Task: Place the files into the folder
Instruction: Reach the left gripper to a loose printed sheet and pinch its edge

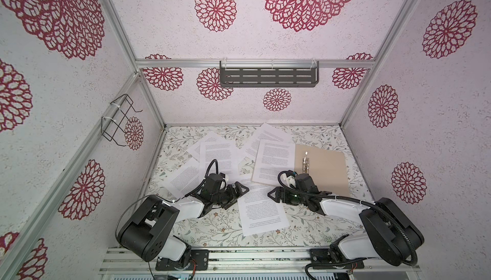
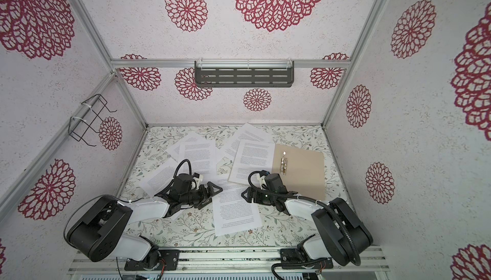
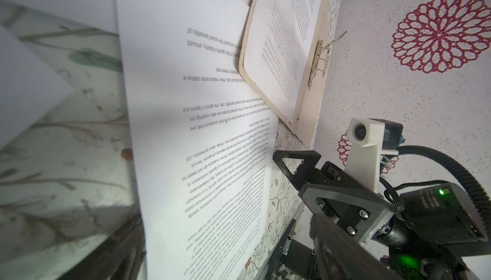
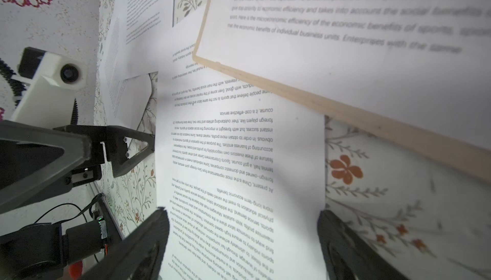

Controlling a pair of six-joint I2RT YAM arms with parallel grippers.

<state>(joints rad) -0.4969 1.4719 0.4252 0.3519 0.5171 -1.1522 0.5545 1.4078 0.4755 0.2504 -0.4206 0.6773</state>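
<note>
- The left gripper (image 1: 239, 195) is found with its jaws spread wide and nothing held. It is placed at the left edge of the nearest white printed paper sheet (image 1: 261, 209).
- The right gripper (image 1: 272, 195) is likewise found wide open and empty, at the opposite edge of that sheet. In the right wrist view the sheet is seen between its two fingers (image 4: 148, 241).
- Contact between either gripper and the sheet cannot be told.
- The plain tan cardboard folder (image 1: 326, 169) is laid open on the right rear part of the floral-patterned table (image 1: 212, 228), just beyond the right gripper.
- A small metal fastener (image 1: 305, 162) is seen along the folder's fold.
- One white sheet of printed text (image 1: 273, 161) is laid on the folder's left leaf. The far end of the nearest sheet is overlapped by that leaf's near corner.
- Several other white printed sheets (image 1: 218, 156) are scattered and overlapped across the rear left and rear middle of the table, outside the folder.
</note>
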